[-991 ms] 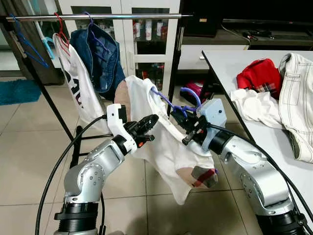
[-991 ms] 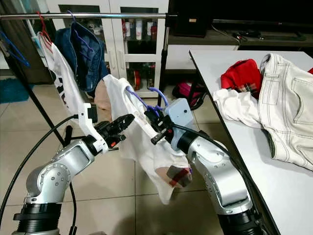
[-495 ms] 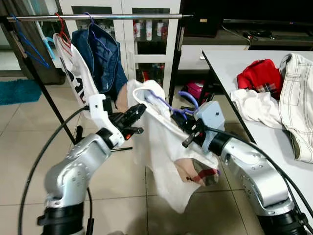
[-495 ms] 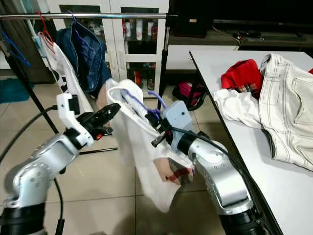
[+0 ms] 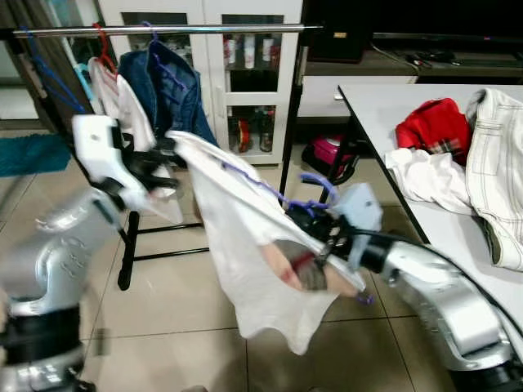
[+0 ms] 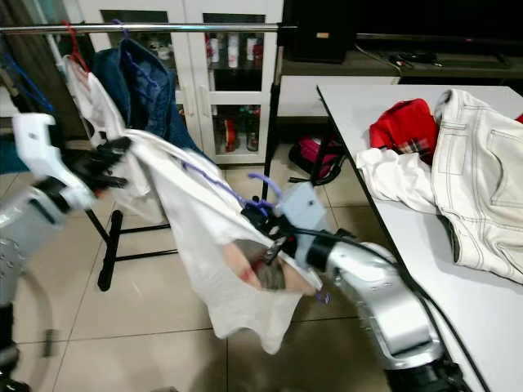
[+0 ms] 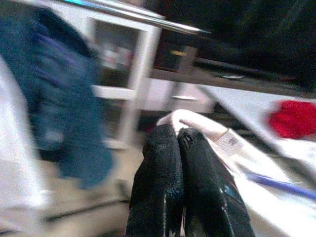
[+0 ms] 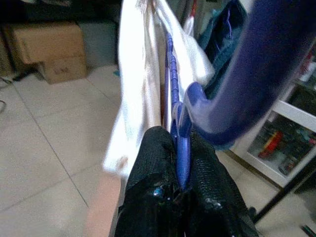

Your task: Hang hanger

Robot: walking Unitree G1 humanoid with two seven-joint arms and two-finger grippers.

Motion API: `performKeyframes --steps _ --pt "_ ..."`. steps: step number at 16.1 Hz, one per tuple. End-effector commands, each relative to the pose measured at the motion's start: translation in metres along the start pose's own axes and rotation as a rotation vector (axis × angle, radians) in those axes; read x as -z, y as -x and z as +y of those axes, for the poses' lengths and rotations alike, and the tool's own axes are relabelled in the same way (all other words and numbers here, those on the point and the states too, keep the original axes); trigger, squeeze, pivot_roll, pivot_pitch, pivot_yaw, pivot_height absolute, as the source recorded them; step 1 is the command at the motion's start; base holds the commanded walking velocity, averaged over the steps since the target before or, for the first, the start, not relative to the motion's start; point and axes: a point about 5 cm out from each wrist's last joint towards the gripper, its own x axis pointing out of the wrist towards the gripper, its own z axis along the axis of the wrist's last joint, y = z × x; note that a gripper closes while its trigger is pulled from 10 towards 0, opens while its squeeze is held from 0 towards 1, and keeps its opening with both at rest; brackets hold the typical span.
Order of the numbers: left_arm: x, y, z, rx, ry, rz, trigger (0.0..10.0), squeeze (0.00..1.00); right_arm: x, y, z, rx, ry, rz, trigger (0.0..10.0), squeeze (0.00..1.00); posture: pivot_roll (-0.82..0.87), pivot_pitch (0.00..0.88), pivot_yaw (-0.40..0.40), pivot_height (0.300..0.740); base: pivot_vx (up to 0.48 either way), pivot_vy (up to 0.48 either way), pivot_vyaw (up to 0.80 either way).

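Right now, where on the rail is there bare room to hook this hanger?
The rail is bare from the jeans to its right post. Its left end is crowded with hangers and a white shirt. The right gripper holds the hanger.

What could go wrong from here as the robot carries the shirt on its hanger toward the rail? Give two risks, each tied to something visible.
1. The white shirt is stretched between the left gripper, pinching its shoulder, and the right gripper, clamped on the purple hanger; more pull may drag it off.
2. The rail already holds a denim jacket and other garments, so the hook could snag them.
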Motion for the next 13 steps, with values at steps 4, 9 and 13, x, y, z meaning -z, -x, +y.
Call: performKeyframes --steps 4,9,13 --pt "0.011 -0.007 0.031 -0.212 -0.28 0.068 0.0 0.0 -0.022 0.011 -0.002 -0.063 -0.101 -0.15 0.0 0.0 -0.09 0.0 0.012 0.74 0.0 0.0 0.0" --pt "0.015 -0.021 -0.002 -0.05 -0.302 0.005 0.0 0.0 -0.001 0.005 0.0 -0.03 -0.032 0.07 0.0 0.0 -0.09 0.0 0.01 0.74 0.0 0.0 0.0" --pt "0.002 -0.027 -0.012 0.01 -0.394 0.008 0.0 0.0 0.019 -0.002 -0.011 0.028 0.159 0.338 0.0 0.0 -0.08 0.0 0.018 0.74 0.0 0.0 0.0"
